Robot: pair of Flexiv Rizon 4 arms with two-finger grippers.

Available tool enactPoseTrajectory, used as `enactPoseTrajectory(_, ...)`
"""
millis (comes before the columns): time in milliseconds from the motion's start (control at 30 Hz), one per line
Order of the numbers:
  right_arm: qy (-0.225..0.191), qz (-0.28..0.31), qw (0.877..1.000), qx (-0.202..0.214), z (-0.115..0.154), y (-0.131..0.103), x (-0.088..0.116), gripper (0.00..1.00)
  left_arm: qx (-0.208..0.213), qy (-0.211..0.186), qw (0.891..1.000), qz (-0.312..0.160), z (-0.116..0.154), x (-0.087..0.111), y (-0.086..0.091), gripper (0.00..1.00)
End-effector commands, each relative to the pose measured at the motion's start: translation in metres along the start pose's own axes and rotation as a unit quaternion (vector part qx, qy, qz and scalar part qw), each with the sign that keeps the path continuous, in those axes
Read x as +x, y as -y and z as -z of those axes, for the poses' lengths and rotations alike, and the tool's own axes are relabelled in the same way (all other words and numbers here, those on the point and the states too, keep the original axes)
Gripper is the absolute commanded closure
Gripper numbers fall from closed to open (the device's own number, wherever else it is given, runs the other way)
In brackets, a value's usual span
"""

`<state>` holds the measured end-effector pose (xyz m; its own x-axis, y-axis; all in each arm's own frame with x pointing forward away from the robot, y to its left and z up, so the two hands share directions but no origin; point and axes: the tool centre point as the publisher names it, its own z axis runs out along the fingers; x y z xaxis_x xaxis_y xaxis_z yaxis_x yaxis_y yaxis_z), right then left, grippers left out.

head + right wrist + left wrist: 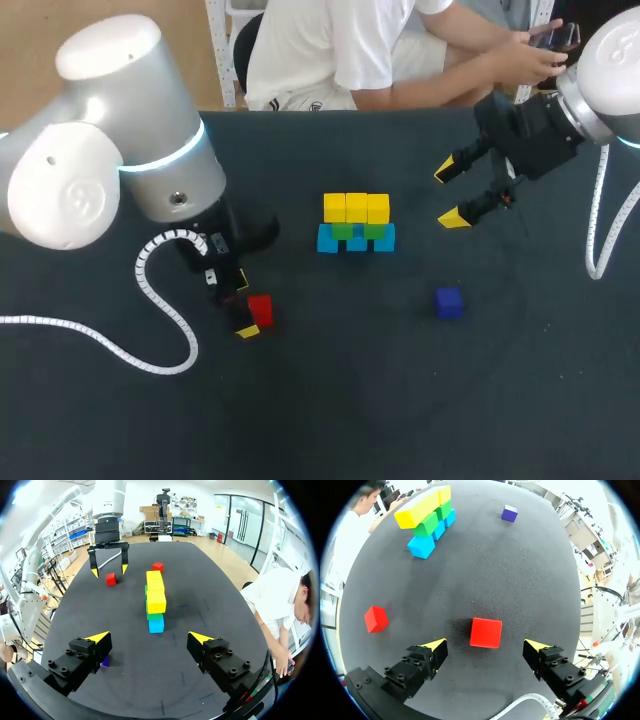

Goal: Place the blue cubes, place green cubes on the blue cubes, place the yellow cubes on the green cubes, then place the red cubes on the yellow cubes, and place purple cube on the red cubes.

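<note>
The dark surface point(400, 400) is carrying everything. The left arm point(110, 150) is coming in on the left side of the stack point(356, 224), and the right arm point(610, 70) is sitting off to the stack's right.

The stack is standing as three layers: blue cubes point(327, 240) along the bottom, green cubes point(343, 231) on them, and yellow cubes point(357, 207) forming the top row. No red is lying on the yellows, so I am judging the red layer to be the step in hand.

The left pincer point(486, 649) is hanging released, well left of the stack and nearer the robot. Its fingers are straddling a red cube point(486, 632) with a gap showing on either side. The right pincer point(149, 639) is likewise released and grasping nothing, hovering to the stack's right and facing along its row.

A second red cube point(158, 566) is lying off the stack's left end, roughly in line with the row. The purple cube point(449, 301) is waiting to the stack's right, on the robot's side of it.

The next move is probably calling for the left pincer to clench squarely on the red cube between its fingers. It would then be lifting clear of the surface and setting the cube down gently on the yellow row without nudging the layers.
</note>
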<state>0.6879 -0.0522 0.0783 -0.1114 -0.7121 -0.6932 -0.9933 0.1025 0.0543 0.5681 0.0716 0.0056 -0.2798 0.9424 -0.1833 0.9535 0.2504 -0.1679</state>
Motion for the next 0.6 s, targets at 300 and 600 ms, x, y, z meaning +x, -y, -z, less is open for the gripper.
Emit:
enactPoseTrajectory(300, 0.001, 0.0, 1.0, 0.001, 0.0, 0.0, 0.0, 0.0, -0.002, -0.006, 1.0, -0.007, 0.0, -0.009, -0.008, 0.0)
enactPoseTrajectory(600, 0.001, 0.0, 1.0, 0.001, 0.0, 0.0, 0.0, 0.0, -0.002, -0.007, 1.0, -0.012, -0.003, -0.013, -0.014, 0.0)
